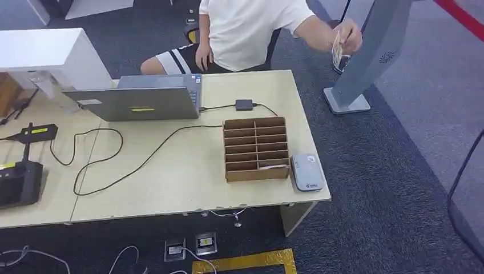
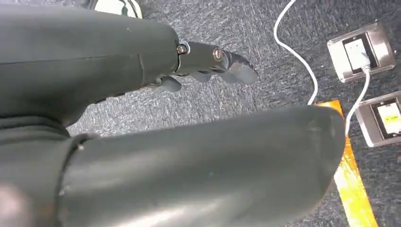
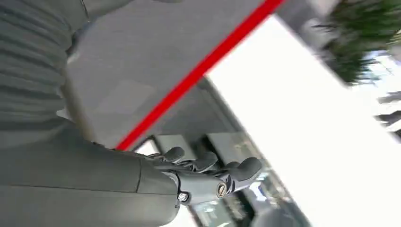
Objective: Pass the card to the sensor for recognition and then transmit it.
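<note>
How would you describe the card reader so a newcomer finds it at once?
Start at the wooden table and go to its near right corner. Beside the slotted cardboard box lies the reader, a flat grey pad with rounded corners. It is the only grey slab there; the box is brown.

A seated person [image 1: 245, 34] holds a card [image 1: 337, 52] in the air near the grey sensor stand [image 1: 374, 51] beside the counter [image 1: 188, 171].

An open laptop [image 1: 137, 98] and cardboard organizer [image 1: 255, 148] sit on the table [image 1: 188, 182].
</note>
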Controlling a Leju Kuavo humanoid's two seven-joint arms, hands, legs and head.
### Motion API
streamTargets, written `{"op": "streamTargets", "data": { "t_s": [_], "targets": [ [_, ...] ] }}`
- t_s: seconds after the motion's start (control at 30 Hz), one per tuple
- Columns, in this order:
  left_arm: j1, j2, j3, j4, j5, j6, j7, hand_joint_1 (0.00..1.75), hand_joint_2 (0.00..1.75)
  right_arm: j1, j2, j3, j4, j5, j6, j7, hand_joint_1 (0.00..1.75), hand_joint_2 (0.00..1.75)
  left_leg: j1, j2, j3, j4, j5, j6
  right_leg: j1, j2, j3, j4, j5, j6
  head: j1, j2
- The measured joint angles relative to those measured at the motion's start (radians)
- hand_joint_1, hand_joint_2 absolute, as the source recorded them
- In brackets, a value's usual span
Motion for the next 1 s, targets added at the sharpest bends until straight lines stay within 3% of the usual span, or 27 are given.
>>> {"op": "streamTargets", "data": {
  "t_s": [0.2,0.37,0.53,0.6,0.63,0.67,0.7,0.73,0.77,0.8,0.83,0.93,1.0],
  "targets": [
    [-0.001,-0.008,0.011,0.000,0.024,0.000,-0.021,0.00,0.00,-0.070,0.183,0.195,-0.002,0.000,-0.004,-0.037,0.00,1.75,0.002,-0.002,0.000,0.000,0.002,-0.002,0.002,-0.002,0.001,0.001,0.000,0.000,0.000,0.000],
    [-0.001,-0.012,0.014,0.000,0.034,0.000,-0.027,0.00,0.00,-0.078,0.302,0.321,-0.006,0.000,0.006,-0.059,0.00,1.75,0.002,-0.003,0.000,0.000,0.002,-0.002,0.002,-0.002,0.000,0.001,0.000,0.000,0.000,0.000],
    [-0.002,-0.012,0.014,0.000,0.049,0.000,-0.028,0.00,0.00,-0.067,0.425,0.467,-0.010,-0.018,0.087,-0.088,0.00,1.75,0.002,-0.001,0.002,0.001,0.002,-0.003,0.002,0.001,-0.004,0.000,-0.001,-0.001,0.001,0.000],
    [0.000,-0.011,0.012,0.000,0.078,0.000,-0.028,0.00,0.00,-0.006,0.409,0.556,-0.062,-0.134,0.226,0.006,0.00,1.75,0.005,-0.002,0.006,0.003,0.002,-0.002,0.005,0.000,-0.001,-0.003,-0.001,-0.001,-0.008,0.000],
    [0.002,-0.012,0.009,0.000,0.095,0.000,-0.029,0.00,0.00,0.033,0.362,0.648,-0.146,-0.330,0.367,0.120,0.00,1.75,0.005,-0.006,0.004,0.004,0.002,-0.002,0.005,-0.003,0.002,-0.003,0.000,0.000,-0.006,0.000],
    [0.008,-0.012,0.005,0.000,0.106,0.000,-0.029,0.00,0.00,0.056,0.320,0.725,-0.219,-0.471,0.567,0.269,0.00,1.75,0.004,-0.011,-0.002,0.005,0.003,0.000,0.004,-0.007,0.002,-0.002,0.000,0.000,-0.006,0.000],
    [0.018,-0.012,0.005,0.001,0.111,0.000,-0.029,0.00,0.00,0.074,0.279,0.813,-0.335,-0.602,0.673,0.356,0.00,1.75,0.003,-0.009,-0.010,0.005,0.004,0.000,0.001,-0.004,-0.004,0.001,0.003,0.002,0.000,0.000],
    [0.026,-0.012,0.004,0.001,0.116,0.000,-0.029,0.00,0.00,0.082,0.262,0.856,-0.422,-0.650,0.727,0.385,0.00,1.75,-0.001,0.004,-0.013,0.005,0.004,0.000,-0.002,0.008,-0.015,0.001,0.008,0.001,0.010,0.000],
    [0.034,-0.010,0.004,0.003,0.118,0.000,-0.029,0.00,0.00,0.084,0.260,0.914,-0.551,-0.683,0.714,0.388,0.00,1.75,-0.004,0.029,-0.018,0.004,0.003,0.000,-0.007,0.032,-0.030,0.004,0.014,0.002,0.017,0.000],
    [0.032,-0.006,0.004,0.005,0.119,0.000,-0.029,0.00,0.00,0.084,0.267,0.968,-0.646,-0.702,0.664,0.390,0.00,1.75,-0.005,0.042,-0.018,0.004,0.002,-0.001,-0.007,0.046,-0.034,0.004,0.016,0.002,0.008,0.000],
    [0.020,-0.005,0.003,0.006,0.120,0.001,-0.029,0.00,0.00,0.086,0.264,1.009,-0.696,-0.716,0.630,0.392,0.00,1.75,-0.004,0.046,-0.014,0.004,0.001,-0.001,-0.006,0.048,-0.034,0.003,0.016,0.002,0.004,0.000],
    [0.001,-0.003,-0.013,0.005,0.123,0.001,-0.029,0.00,0.00,0.107,0.217,1.181,-0.809,-0.753,0.578,0.393,0.00,1.75,0.000,0.026,-0.012,0.004,0.002,0.001,0.000,0.027,-0.024,0.002,0.013,0.001,0.002,0.000],
    [0.001,-0.004,-0.017,0.005,0.124,0.000,-0.029,0.00,0.00,0.127,0.188,1.252,-0.895,-0.763,0.563,0.392,0.00,1.75,0.000,0.018,-0.014,0.004,0.004,-0.001,0.000,0.019,-0.023,0.002,0.012,0.000,0.004,0.000]
  ]
}}
